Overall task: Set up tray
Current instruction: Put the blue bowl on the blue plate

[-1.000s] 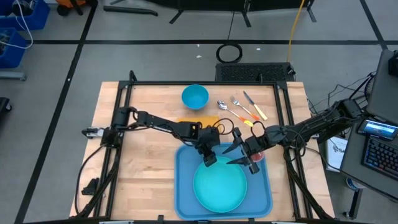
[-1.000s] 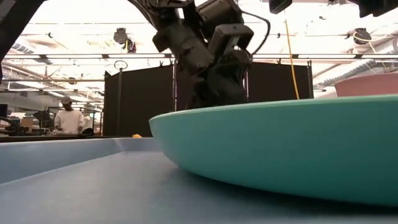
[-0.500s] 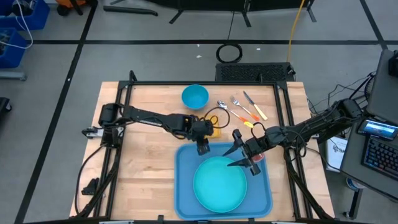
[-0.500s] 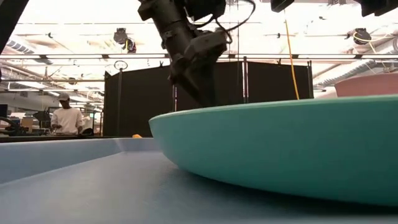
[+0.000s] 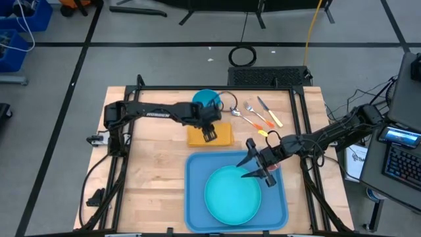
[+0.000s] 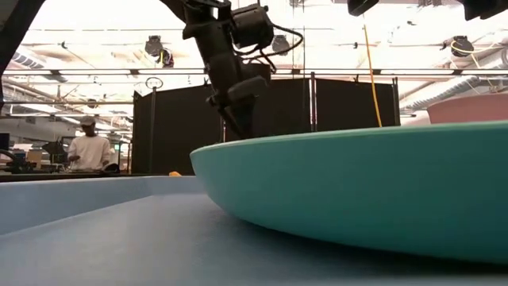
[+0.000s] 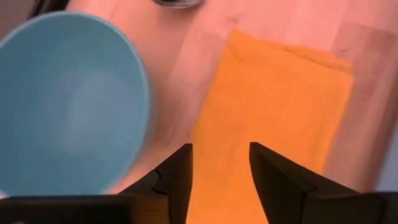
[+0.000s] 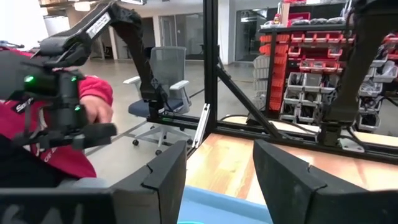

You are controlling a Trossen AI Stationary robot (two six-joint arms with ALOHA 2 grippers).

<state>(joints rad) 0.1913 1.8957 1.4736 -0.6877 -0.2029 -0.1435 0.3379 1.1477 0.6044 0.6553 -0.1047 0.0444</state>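
Tray (image 5: 196,191) at near centre of worktop (image 5: 151,171); teal plate (image 5: 232,194) already on it, nothing on plate; napkin (image 5: 220,136), small blue bowl (image 5: 206,101), cutlery (image 5: 253,113) still off tray at far side; setup judged early. Left claw (image 5: 209,133) over napkin, fingers apart, empty; right claw (image 5: 253,158) over tray's far right corner, apart, empty.

Round teal plate (image 5: 232,195) fills only part of the flat blue plastic tray (image 5: 196,197), bare space around it; left table wood open, far edge crowded by blue bowl (image 5: 206,100), orange folded napkin (image 5: 222,135), cutlery (image 5: 255,114).
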